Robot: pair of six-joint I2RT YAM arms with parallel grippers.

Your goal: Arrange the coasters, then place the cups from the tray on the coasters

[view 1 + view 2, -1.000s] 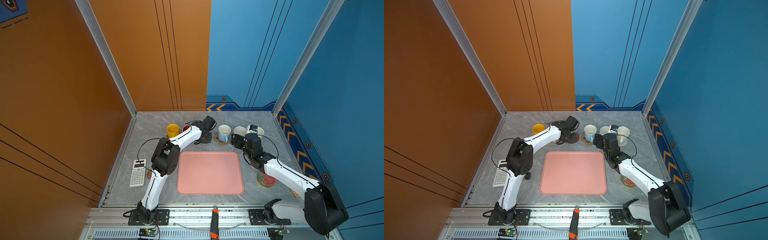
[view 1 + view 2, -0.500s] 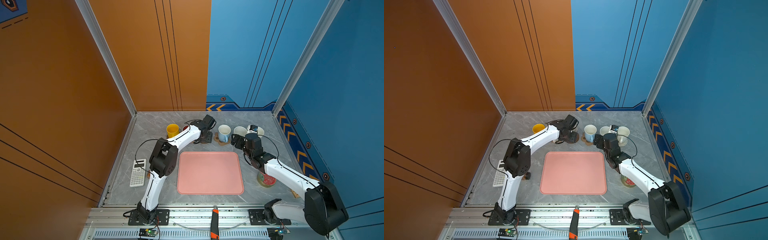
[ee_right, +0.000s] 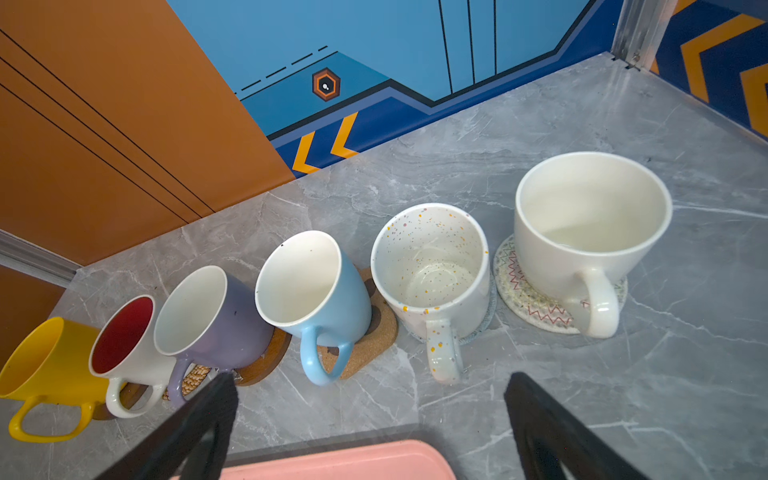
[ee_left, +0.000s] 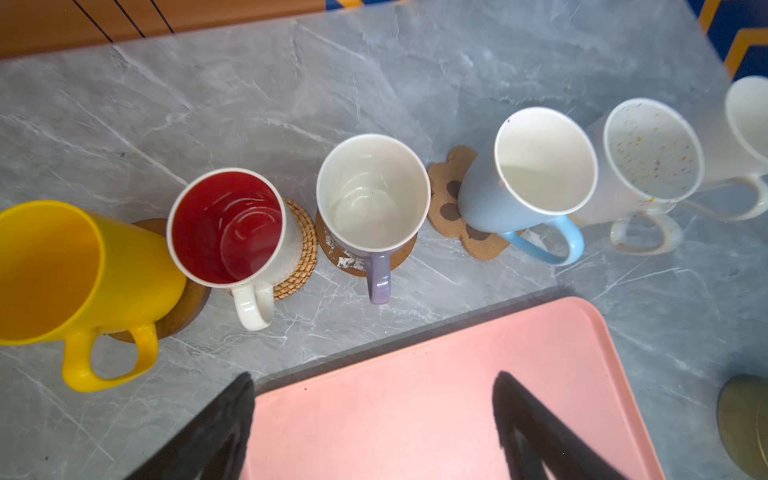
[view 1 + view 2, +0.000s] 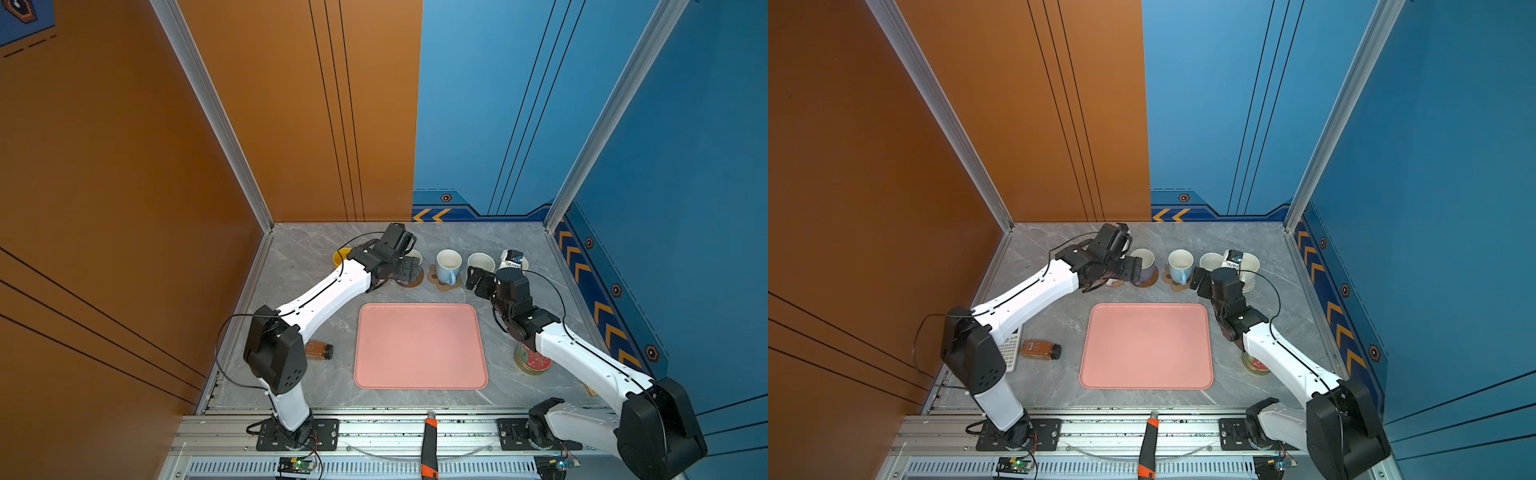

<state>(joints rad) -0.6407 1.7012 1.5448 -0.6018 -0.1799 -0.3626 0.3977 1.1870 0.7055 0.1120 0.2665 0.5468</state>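
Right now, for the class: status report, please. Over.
Both open, empty: left gripper, right gripper. Six cups on coasters; tray bare. Nothing in the way.

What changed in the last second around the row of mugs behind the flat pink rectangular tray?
The left gripper opened, apparently letting go of the lilac handled mug, which stands on a brown round coaster, and shifted slightly left. The left arm's elbow swung back toward the near left corner. The right gripper, open, the light blue handled mug and the flat pink tray stayed put.
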